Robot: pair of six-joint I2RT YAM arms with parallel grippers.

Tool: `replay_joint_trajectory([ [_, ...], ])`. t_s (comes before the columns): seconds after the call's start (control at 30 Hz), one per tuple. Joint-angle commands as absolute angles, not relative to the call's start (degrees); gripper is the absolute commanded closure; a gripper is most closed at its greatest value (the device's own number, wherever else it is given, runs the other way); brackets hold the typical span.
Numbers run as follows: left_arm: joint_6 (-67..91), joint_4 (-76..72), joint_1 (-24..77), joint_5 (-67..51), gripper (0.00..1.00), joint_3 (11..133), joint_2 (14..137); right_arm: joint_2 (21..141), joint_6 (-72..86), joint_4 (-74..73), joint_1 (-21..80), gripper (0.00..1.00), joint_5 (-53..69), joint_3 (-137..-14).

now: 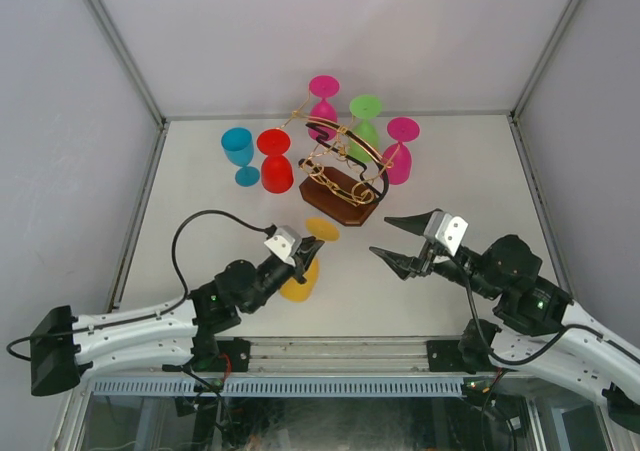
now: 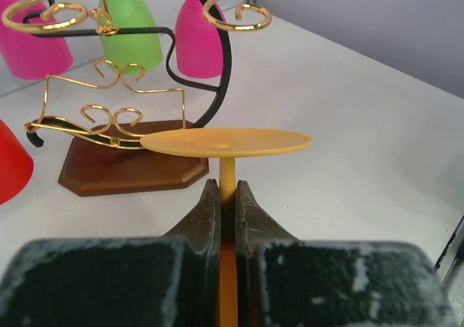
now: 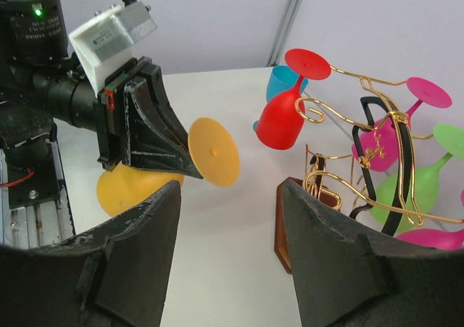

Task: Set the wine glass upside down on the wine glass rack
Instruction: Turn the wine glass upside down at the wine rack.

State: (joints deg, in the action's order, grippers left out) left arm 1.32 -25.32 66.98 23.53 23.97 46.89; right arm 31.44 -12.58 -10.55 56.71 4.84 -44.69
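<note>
Left hand [image 2: 227,196] clamps stem of yellow wine glass [image 2: 226,141].

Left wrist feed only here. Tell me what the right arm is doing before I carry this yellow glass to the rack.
Observer: The right gripper is open and empty, hovering near and right of the wine glass rack.
Operator: Now say how the yellow wine glass lies.
Observer: Its bowl points back toward the arm bases and its foot toward the rack. The left gripper pinches the stem.
</note>
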Motion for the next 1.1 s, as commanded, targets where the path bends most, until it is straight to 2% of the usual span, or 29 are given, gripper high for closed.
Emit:
replay_joint_trajectory([
  [0.0,5.1,-34.3,66.7,23.2,1.00,21.0,47.1,30.3,-11.6,-8.5,56.3,0.43,4.9,-47.7],
  [0.17,2.4,-46.4,66.8,23.3,1.00,17.3,49.3,34.0,-9.8,-11.2,55.6,0.42,4.1,-52.9],
  [0.3,-1.3,-54.9,66.7,22.4,1.00,15.6,52.8,39.4,-6.6,-14.6,51.6,0.37,6.5,-58.7],
  [0.6,-4.4,-79.6,64.0,18.4,1.00,13.3,65.1,40.6,7.9,-11.4,30.1,0.31,19.2,-58.6],
  [0.73,-6.1,-80.8,62.1,15.9,1.00,16.9,68.9,39.3,8.8,-12.8,26.1,0.31,22.8,-57.4],
  [1.07,-6.3,-81.8,56.8,9.5,1.00,26.1,75.5,35.8,6.2,-17.9,24.0,0.30,22.9,-55.5],
])
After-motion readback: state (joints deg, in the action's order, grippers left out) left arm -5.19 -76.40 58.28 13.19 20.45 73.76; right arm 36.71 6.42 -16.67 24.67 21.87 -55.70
